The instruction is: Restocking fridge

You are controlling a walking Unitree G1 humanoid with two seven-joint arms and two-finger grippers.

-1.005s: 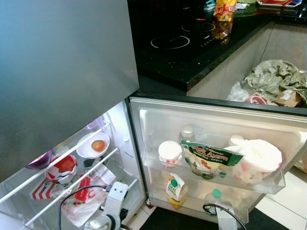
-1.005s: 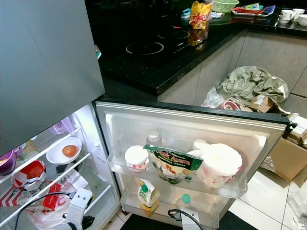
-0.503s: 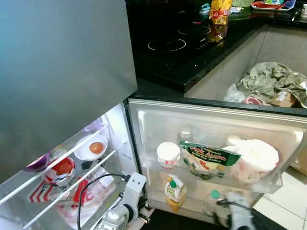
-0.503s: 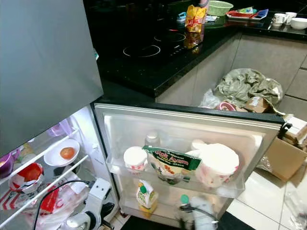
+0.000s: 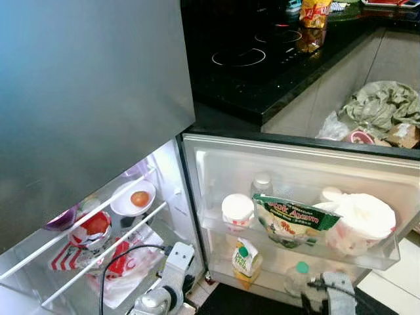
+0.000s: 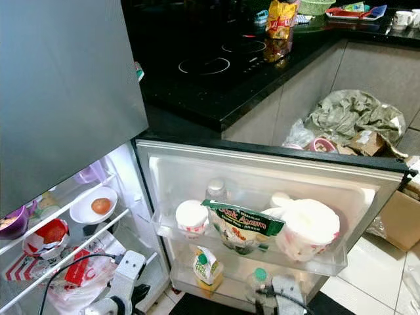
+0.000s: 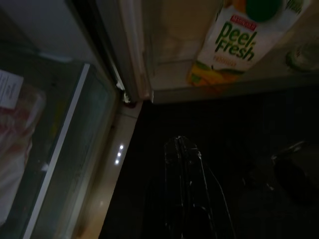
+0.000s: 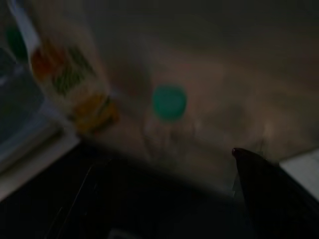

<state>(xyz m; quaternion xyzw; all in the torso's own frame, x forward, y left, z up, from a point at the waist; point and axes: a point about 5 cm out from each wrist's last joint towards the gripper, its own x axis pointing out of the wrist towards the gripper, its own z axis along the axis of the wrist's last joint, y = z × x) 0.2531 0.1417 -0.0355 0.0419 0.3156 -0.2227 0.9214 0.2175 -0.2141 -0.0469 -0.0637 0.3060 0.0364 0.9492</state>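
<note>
Judging handling: clear plastic bottle with green cap (image 6: 260,279), on bottom door shelf (image 6: 197,283) beside yellow Peel Fresh juice carton (image 6: 207,266), likely light, smooth, slippery; mid-body grip advised. Right gripper (image 8: 259,184) near it, finger state cannot be told. Left gripper (image 7: 183,164) low, fingers together.

A black glossy countertop (image 6: 216,98) with an induction hob (image 6: 205,65) is running along grey cabinet fronts (image 6: 367,72). White floor tiles (image 6: 357,289) are lying below, and a dark mat (image 7: 209,149) is covering the floor nearby. Crumpled greenish bags (image 6: 351,115) and a cardboard box (image 6: 400,220) are sitting against the cabinets.
</note>
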